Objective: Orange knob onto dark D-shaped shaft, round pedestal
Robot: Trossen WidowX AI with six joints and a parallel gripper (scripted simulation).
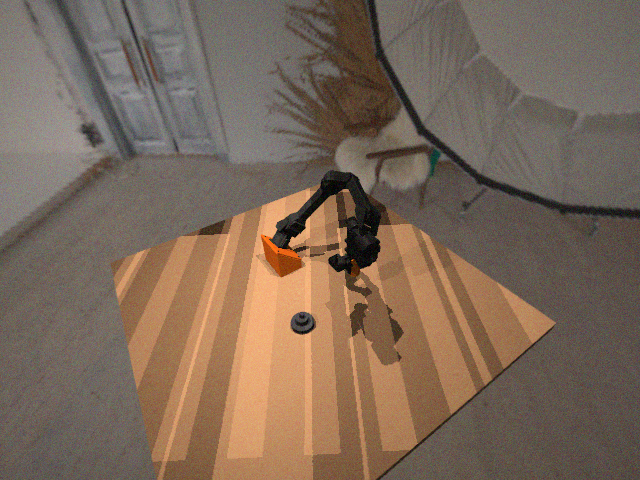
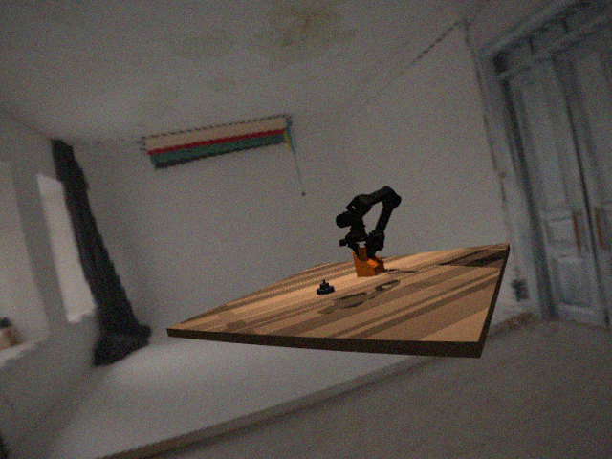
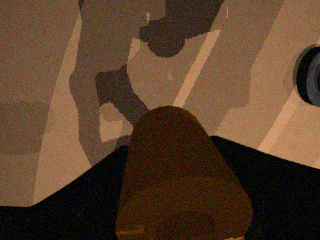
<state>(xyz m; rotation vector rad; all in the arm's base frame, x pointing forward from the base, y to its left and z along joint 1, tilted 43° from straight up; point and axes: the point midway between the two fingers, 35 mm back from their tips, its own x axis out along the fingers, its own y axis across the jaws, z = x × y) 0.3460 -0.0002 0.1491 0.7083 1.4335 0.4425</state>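
Observation:
The orange knob [image 1: 354, 268] [image 3: 172, 175] is held up off the table between the fingers; in the wrist view it looks dark orange, with its wider end toward the camera. My gripper [image 1: 353, 265] [image 3: 170, 148] is shut on it, with a black finger on each side. In the exterior view the knob cannot be told apart from the orange block behind. The dark round pedestal [image 1: 302, 326] [image 2: 325, 290] [image 3: 314, 75] stands on the table, off to one side of the gripper and cut by the right edge of the wrist view. Its shaft [image 1: 302, 314] points up; its flat side cannot be made out.
An orange angular block [image 1: 280, 262] [image 2: 367, 268] sits at the arm's base. The striped wooden table [image 1: 248, 413] [image 2: 420, 320] carries the pedestal and the arm's shadows. The black arm arches above the table from its base to the gripper.

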